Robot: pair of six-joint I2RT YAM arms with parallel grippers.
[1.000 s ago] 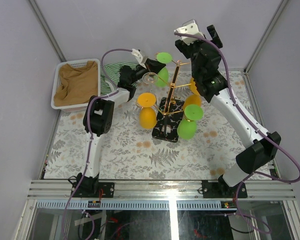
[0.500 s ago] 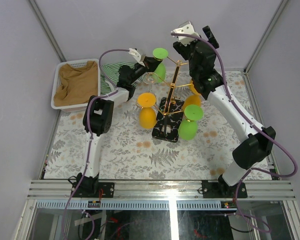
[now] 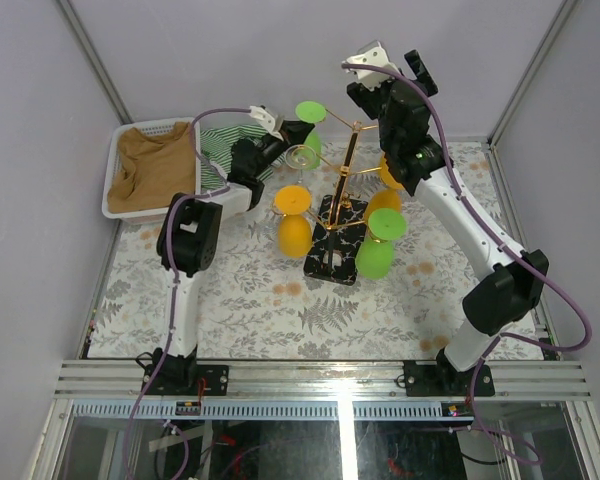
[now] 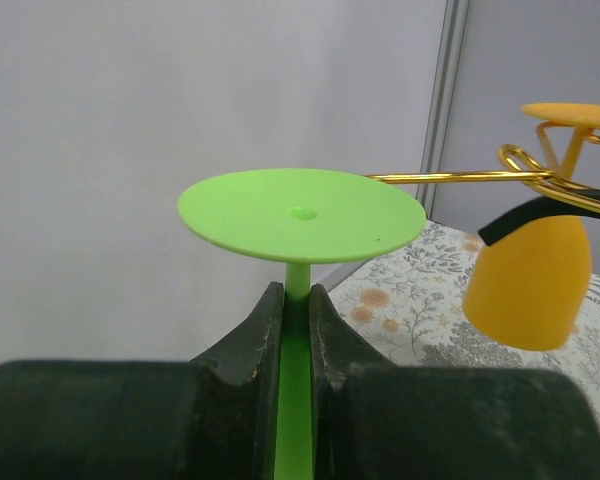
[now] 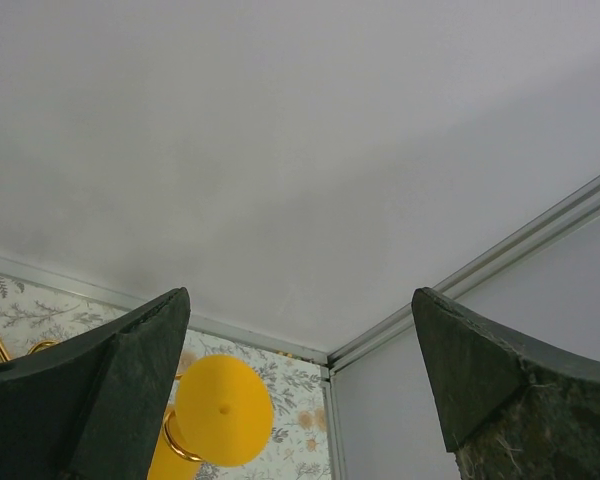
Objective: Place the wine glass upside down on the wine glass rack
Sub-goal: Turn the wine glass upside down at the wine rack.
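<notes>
Beside the wine glass rack (image 3: 346, 175), left tool (image 4: 298, 300) pinching its stem, the green wine glass (image 4: 300, 212) could miss the hook (image 4: 450, 177) if misaimed.

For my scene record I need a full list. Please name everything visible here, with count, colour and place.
wine glass rack: one, gold, black base, table centre
held wine glass: one, green, upside down, by rack top
left orange glass: one, hanging on rack
right orange glass: one, hanging on rack
second green glass: one, hanging, front right
basket: one, white, far left
brown cloth: one, in basket
striped cloth: one, green-white, beside basket
tablecloth: one, grey floral
left gripper: shut on held wine glass stem
right gripper: open, empty, above rack
</notes>
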